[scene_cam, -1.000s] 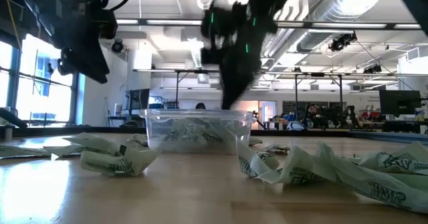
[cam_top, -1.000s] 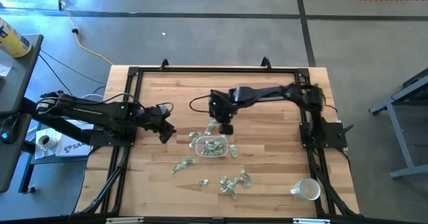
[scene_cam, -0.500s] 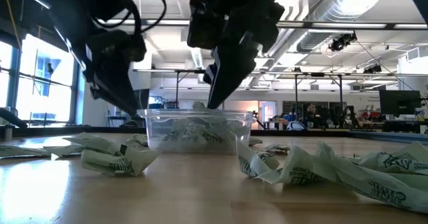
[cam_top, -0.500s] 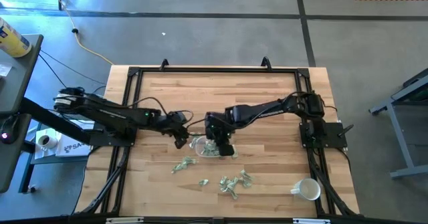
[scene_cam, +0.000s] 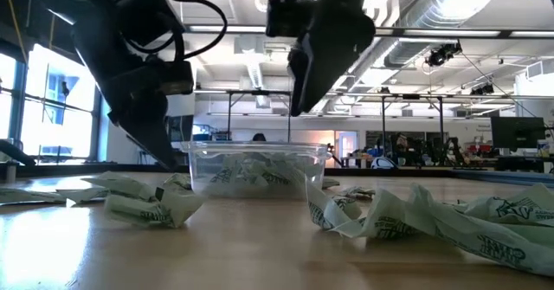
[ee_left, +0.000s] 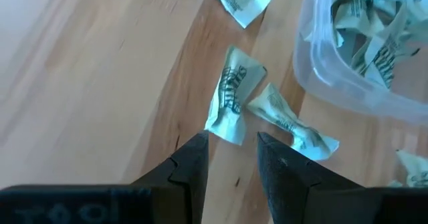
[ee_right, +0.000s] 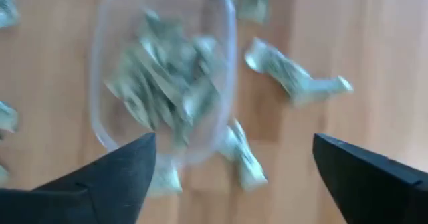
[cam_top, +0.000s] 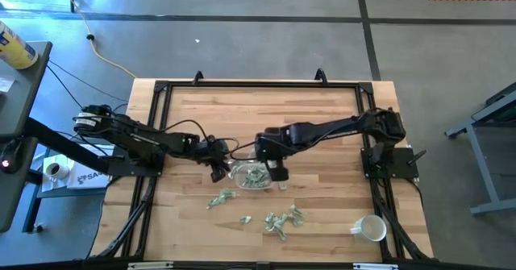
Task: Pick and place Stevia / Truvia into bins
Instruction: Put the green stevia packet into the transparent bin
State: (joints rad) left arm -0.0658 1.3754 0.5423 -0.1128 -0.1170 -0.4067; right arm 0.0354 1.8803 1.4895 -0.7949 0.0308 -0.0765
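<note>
Two arms meet over the clear tub [cam_top: 255,176] in the middle of the wooden counter [cam_top: 314,213]. Inside the tub lies a heap of pale green and white packets [ee_right: 164,77], and more loose packets [cam_top: 280,220] are scattered on the counter around it, a cluster well apart on the side toward the white mug [cam_top: 370,228].

Left claw [cam_top: 216,170] sits low just beside the tub, its fingers [ee_left: 190,167] spread a little, with a crumpled packet [ee_left: 231,93] lying on the wood right at the fingertips and not gripped. A second packet [ee_left: 287,122] lies touching it, between it and the tub wall.

Right claw [cam_top: 276,171] hovers above the tub's far edge from the left claw, fingers [ee_right: 114,174] spread wide and holding nothing.
</note>
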